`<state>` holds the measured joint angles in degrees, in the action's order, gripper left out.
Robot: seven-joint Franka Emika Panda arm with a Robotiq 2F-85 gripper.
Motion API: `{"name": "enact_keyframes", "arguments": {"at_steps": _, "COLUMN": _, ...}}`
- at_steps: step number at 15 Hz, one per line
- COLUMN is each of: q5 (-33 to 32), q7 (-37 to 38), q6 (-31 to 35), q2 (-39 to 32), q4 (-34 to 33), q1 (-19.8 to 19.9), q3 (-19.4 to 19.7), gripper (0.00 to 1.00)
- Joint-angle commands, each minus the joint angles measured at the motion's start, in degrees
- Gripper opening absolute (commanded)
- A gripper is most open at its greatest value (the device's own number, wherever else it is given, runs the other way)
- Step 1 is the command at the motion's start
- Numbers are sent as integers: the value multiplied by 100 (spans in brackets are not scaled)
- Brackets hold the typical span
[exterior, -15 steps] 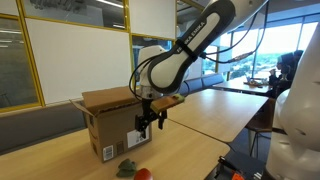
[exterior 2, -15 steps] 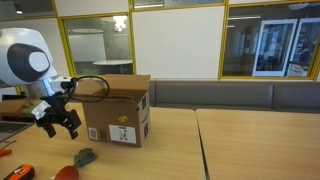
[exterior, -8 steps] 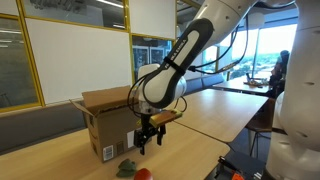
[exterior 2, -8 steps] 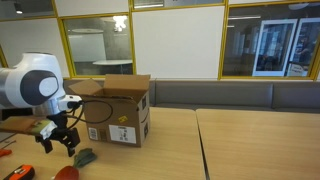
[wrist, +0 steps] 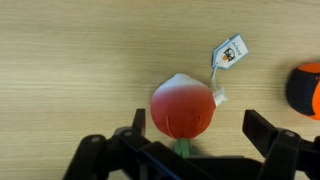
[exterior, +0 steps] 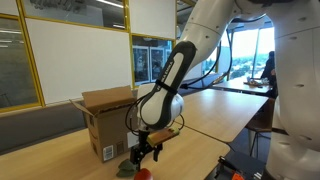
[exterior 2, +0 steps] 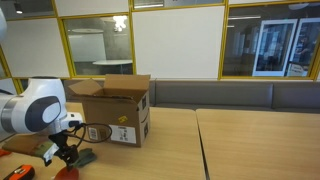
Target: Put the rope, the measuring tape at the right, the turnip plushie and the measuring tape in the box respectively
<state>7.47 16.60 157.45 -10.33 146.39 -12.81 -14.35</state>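
On pale wooden tabletop (wrist: 60, 50), beside brown cardboard box (exterior: 108, 120): round red turnip plushie (wrist: 182, 108), white tag attached. Black gripper (wrist: 193, 118) low over it, jaws wide, straddling. Orange measuring tape (wrist: 308, 90) near.

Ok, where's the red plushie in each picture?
In an exterior view: the turnip plushie is at the bottom edge, left of middle, under the gripper.
In an exterior view: bottom left corner, under the gripper.
Wrist view: middle, between the open gripper's fingers.
Shared landmark: the gripper.
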Motion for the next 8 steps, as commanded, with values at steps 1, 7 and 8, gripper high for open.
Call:
{"name": "enact_keyframes", "arguments": {"at_steps": 1, "q5": 245, "q7": -196, "q6": 587, "q2": -513, "q4": -214, "q1": -42, "q3": -48, "gripper": 100}}
{"name": "enact_keyframes", "arguments": {"at_steps": 7, "q5": 380, "q7": -331, "q6": 1179, "q2": -1262, "q4": -420, "q1": 104, "q3": -143, "gripper": 100}}
{"name": "enact_keyframes", "arguments": {"at_steps": 8, "q5": 410, "q7": -360, "q6": 1205, "q2": -1358, "q4": -473, "q1": 131, "q3": -163, "gripper": 100}}
